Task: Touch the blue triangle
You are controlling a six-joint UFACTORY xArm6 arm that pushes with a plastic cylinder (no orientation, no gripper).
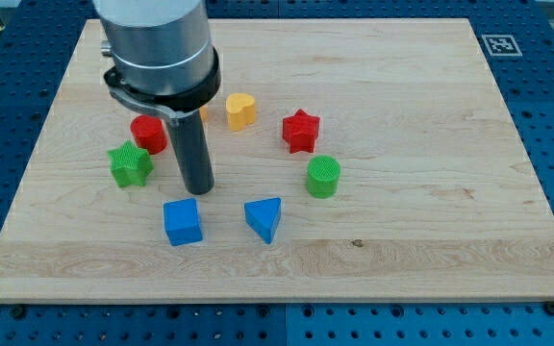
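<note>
Blue triangle (264, 218) sits low on the board (431, 221), centre of view, untouched. Left to right: green star (129, 164), red cylinder (148, 134), blue cube (182, 222), tip (198, 189), yellow heart (241, 111), red star (300, 131), green cylinder (323, 177). Tip stands just above the cube, up and left of the triangle, apart from both.

Judgement: slide right and slightly down, passing above the cube's upper right corner; stop at first contact so the triangle does not shift.

No pincer fitted, a bare rod holding nothing. No containers visible.
</note>
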